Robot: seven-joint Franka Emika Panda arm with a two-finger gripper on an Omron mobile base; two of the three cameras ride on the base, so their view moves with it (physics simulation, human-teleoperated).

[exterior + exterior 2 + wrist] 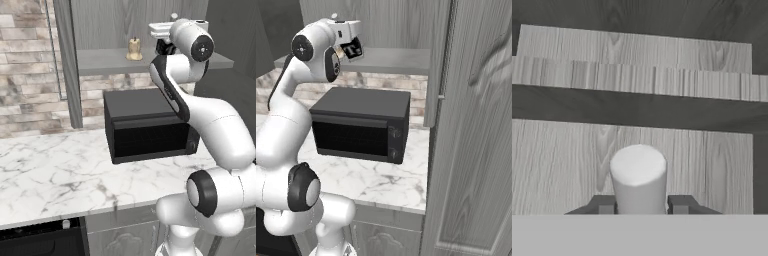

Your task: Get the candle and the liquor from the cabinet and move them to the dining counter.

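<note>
Above the black microwave (pixel 150 122) on the marble worktop (pixel 50 175), the gripper (pixel 640 205) reaches into the open cabinet (pixel 125 20), jaws closed on the bottle's pale stopper (pixel 638 175). Left of the hand, the candle (pixel 134 49) stands on the cabinet's bottom shelf (pixel 105 61).

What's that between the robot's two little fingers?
The pale round top of the liquor sits squeezed between the fingertips of the gripper, in the hand view.

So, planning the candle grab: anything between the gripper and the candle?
Nothing visible: bare cabinet shelf lies between the candle and the gripper. But it is shut on a pale stopper, apparently the liquor's.
</note>
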